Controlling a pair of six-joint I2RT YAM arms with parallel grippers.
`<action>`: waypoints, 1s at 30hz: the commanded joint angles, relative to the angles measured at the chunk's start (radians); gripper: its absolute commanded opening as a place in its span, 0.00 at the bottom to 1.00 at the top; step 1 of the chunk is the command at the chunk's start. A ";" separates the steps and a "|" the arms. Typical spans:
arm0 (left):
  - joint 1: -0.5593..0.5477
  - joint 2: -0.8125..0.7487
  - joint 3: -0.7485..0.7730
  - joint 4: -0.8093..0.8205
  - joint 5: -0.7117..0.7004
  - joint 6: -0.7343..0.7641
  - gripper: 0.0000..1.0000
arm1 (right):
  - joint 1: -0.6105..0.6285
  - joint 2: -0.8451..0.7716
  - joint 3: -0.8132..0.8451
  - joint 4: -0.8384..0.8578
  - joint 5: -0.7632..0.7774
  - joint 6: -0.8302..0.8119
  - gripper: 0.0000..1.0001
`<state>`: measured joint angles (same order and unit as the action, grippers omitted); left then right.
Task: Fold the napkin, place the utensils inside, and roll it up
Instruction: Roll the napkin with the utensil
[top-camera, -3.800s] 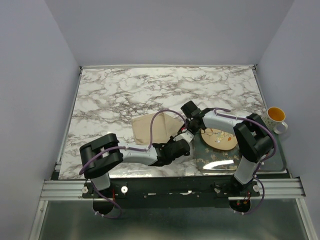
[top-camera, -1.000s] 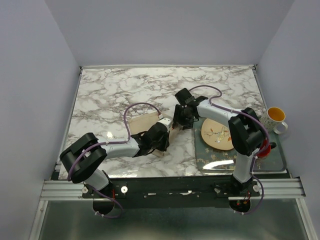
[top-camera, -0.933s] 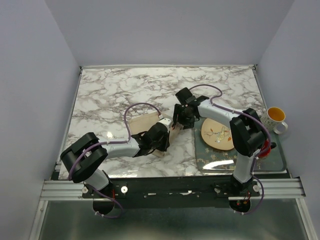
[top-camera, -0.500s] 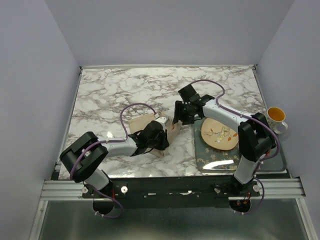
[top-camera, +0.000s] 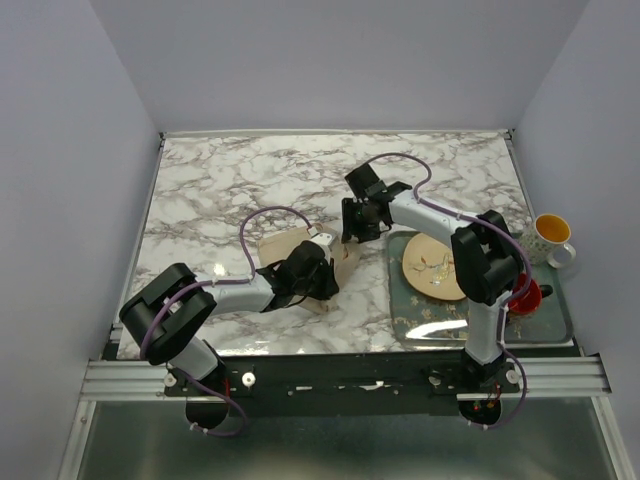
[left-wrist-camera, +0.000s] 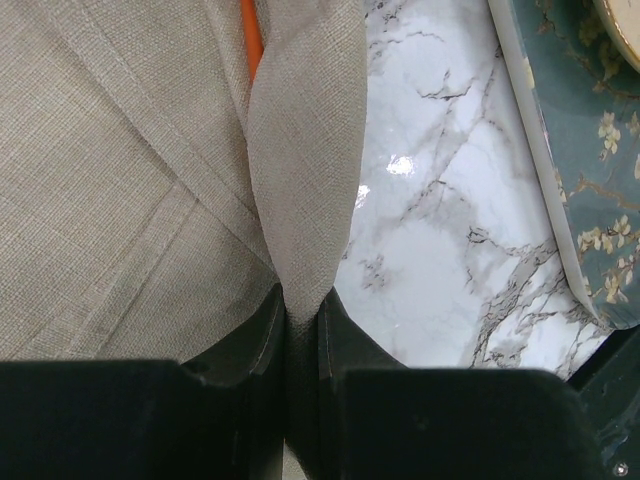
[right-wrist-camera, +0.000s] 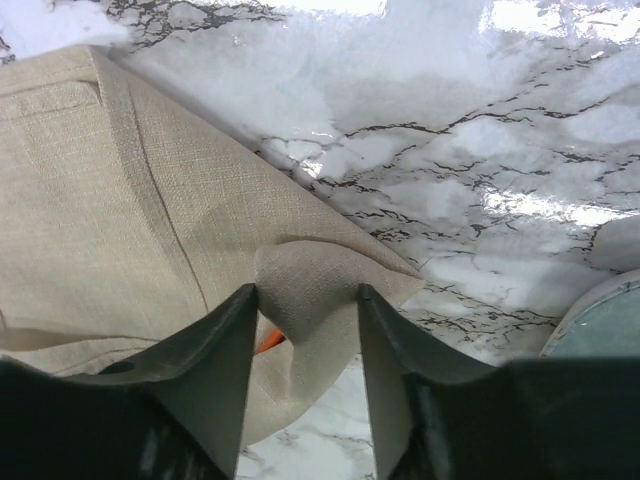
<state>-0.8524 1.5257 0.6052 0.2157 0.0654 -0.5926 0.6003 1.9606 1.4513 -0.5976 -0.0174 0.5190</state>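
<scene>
Mid-frame — left end effector (left-wrist-camera: 300, 305) pinching napkin (left-wrist-camera: 120, 150) fold, utensil (left-wrist-camera: 252, 40) tucked under; right end effector (right-wrist-camera: 305, 300) spread over corner.

This is a robotics laboratory cell, dressed as a small dining place. Plain pale violet walls (top-camera: 330, 60) close the marble-patterned table (top-camera: 220, 180) on the left, the back and the right. Along the bottom of the frame runs a bare aluminium rail (top-camera: 340, 378). The left arm (top-camera: 235, 296) and the right arm (top-camera: 432, 213) are mounted there, with purple cables (top-camera: 270, 211) looping over them. The dining things are few: a teal flowered tray (top-camera: 405, 318) at the lower right with a round plate (top-camera: 430, 268) on it, a mug (top-camera: 552, 236) on the tray, and a beige napkin (top-camera: 283, 247) near the middle.
</scene>
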 joint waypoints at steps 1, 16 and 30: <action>0.003 0.010 -0.007 -0.004 0.016 -0.013 0.00 | -0.005 0.014 0.027 -0.008 0.028 -0.034 0.42; 0.039 0.036 -0.054 0.086 0.093 -0.073 0.00 | -0.002 0.046 -0.002 -0.084 0.137 -0.043 0.24; 0.137 0.097 -0.148 0.312 0.267 -0.203 0.00 | -0.007 -0.164 -0.043 -0.090 -0.047 0.012 0.79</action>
<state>-0.7547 1.5761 0.5175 0.4477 0.2470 -0.7208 0.6003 1.8942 1.4666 -0.6994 0.0338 0.4835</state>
